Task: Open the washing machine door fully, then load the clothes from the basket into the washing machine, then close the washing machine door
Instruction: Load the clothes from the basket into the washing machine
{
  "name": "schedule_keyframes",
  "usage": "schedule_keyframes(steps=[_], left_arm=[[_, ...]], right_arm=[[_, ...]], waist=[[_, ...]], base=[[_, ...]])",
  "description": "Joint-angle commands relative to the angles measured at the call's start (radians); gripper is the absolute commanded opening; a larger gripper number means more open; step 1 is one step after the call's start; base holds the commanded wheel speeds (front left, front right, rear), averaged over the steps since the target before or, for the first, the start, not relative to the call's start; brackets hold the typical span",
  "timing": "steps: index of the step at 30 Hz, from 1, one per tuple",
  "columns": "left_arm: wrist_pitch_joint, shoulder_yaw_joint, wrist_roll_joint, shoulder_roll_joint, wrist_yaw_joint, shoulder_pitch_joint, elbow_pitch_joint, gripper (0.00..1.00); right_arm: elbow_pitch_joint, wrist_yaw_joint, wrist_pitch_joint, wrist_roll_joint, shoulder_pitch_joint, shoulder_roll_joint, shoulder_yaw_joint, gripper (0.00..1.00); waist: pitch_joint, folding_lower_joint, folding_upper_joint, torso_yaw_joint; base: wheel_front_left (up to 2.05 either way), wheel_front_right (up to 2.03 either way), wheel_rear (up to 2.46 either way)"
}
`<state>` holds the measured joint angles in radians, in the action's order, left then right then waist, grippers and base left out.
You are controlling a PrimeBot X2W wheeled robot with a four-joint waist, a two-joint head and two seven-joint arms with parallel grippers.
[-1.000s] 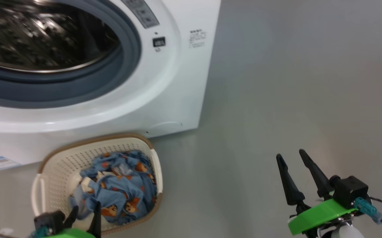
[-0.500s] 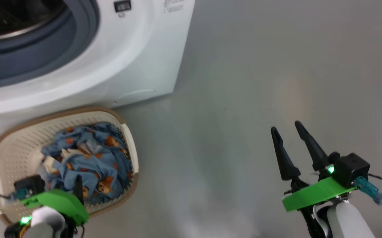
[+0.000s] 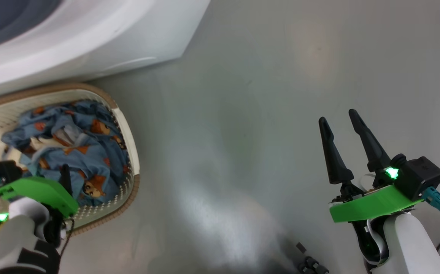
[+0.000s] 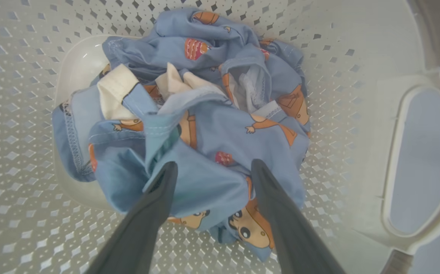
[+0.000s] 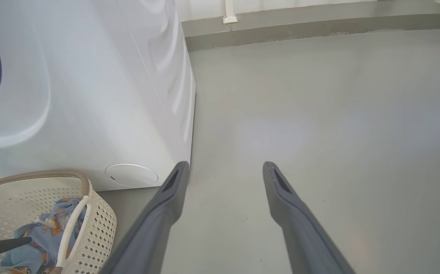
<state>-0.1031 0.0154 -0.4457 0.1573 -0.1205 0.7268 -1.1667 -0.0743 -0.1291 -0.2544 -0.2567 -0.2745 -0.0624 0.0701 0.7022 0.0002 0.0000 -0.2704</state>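
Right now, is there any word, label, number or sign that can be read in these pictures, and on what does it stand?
No text can be read. The washing machine shows plain white panels, the clothes carry cartoon figures without letters, and the basket bears no writing.

Smooth, glossy white casing of the washing machine (image 5: 90,95). Matt cream perforated plastic of the basket (image 4: 356,57), edged by a brown braided rim (image 3: 52,88). Soft, creased printed cloth of the clothes (image 4: 212,144), hems stitched. Smooth grey floor (image 3: 242,114) with a faint sheen. Right gripper (image 3: 337,116): matt dark fingers (image 3: 334,160) on a green plastic mount (image 3: 364,207).
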Motion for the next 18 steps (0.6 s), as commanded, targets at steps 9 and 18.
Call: schedule_keyframes(steps=[9, 18], left_arm=[[-0.009, 0.004, -0.001, 0.055, -0.001, 0.105, -0.062, 1.0], [0.038, -0.051, 0.035, 0.075, 0.007, 0.225, -0.095, 1.0]], right_arm=[[0.059, -0.002, -0.007, -0.002, 0.004, -0.003, 0.006, 1.0], [0.128, -0.002, -0.007, -0.007, 0.038, -0.02, -0.036, 1.0]], waist=[[0.112, -0.0002, 0.0, -0.028], [0.208, -0.0002, 0.0, -0.023]], base=[[0.0, 0.0, 0.0], [0.0, 0.0, 0.0]])
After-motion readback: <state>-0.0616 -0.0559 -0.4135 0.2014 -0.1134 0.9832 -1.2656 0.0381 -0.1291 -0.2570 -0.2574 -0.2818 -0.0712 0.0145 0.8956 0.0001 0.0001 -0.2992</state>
